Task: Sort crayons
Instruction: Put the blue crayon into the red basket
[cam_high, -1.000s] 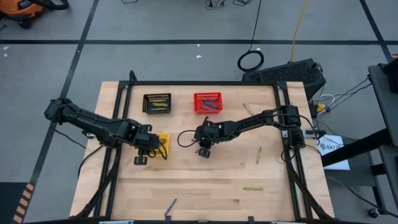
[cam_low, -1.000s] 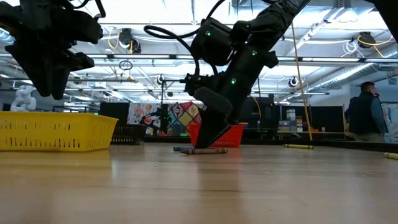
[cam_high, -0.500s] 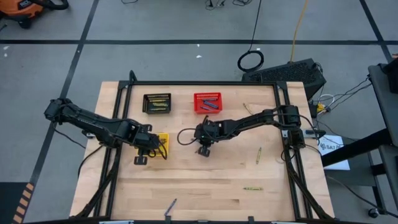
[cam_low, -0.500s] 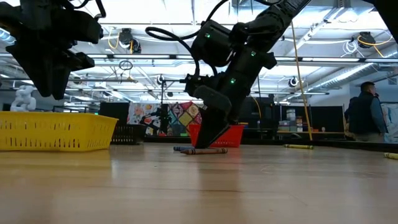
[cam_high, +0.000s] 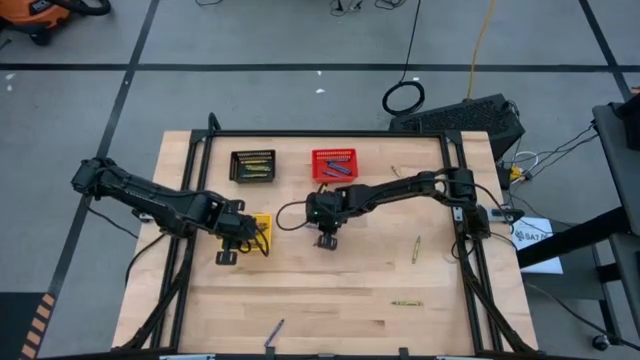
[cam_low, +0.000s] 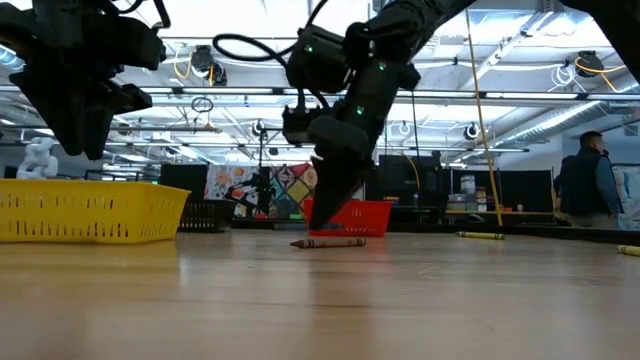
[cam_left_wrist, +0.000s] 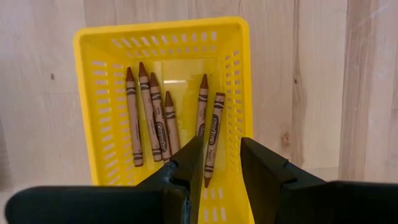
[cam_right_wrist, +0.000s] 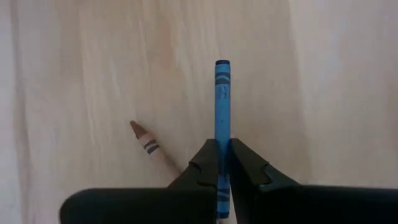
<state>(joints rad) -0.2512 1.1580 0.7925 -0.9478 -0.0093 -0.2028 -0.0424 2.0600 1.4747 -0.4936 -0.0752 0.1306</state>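
Right gripper (cam_right_wrist: 222, 163) clamped on blue crayon (cam_right_wrist: 222, 102), frame centre, its length pointing away from fingers | red basket (cam_high: 333, 165) just above, my nearer arm | left gripper (cam_left_wrist: 217, 163) apart over yellow basket (cam_left_wrist: 102, 43)

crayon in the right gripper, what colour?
Blue crayon, pinched in the right gripper. Right wrist view shows it best.

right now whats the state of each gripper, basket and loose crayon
right gripper: shut on blue crayon, lifted off the table
left gripper: open, empty, above yellow basket
yellow basket: holds six brown crayons
brown crayon: lying flat on the table
red basket: holds blue crayons
black basket: holds yellow-green crayons
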